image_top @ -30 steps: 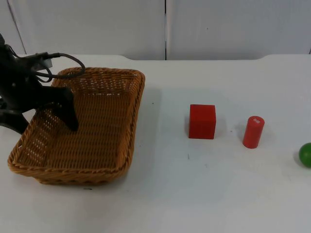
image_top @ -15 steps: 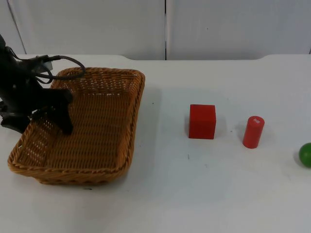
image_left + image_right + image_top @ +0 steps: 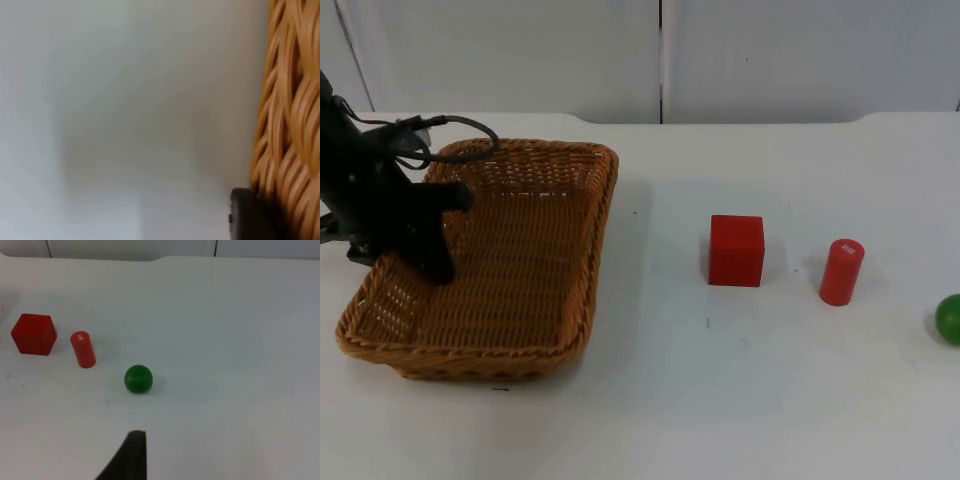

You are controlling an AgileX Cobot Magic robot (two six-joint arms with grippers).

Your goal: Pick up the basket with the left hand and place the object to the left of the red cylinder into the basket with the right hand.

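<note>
Right now your left claw [image 3: 405,262] sits at the left wall of the woven tan wicker basket [image 3: 520,300], with one black finger reaching down inside the basket against that wall and the rest of the arm outside it. From the left wrist view a black fingertip [image 3: 250,215] is pressed up against the outer weave of the basket [image 3: 290,125], with bare white worktop [image 3: 125,100] just beside it. The fingers look set on either side of the wall, but you cannot tell from these views whether they have closed on it. The basket rests flat on the worktop [image 3: 720,400].

Well apart from that claw, across the worktop, stands the red cube [image 3: 736,250], and just beyond it, farther from the claw, the red cylinder [image 3: 841,271] stands upright. Farther still lies a green ball [image 3: 949,318] at the worktop's far side.

Your right claw waits above the worktop; its wrist view shows one black fingertip [image 3: 131,457], and you cannot tell how the fingers are set. Ahead of it lies the green ball [image 3: 138,378], nearest, then the red cylinder [image 3: 83,349], then the red cube [image 3: 34,334], each apart from the others.
</note>
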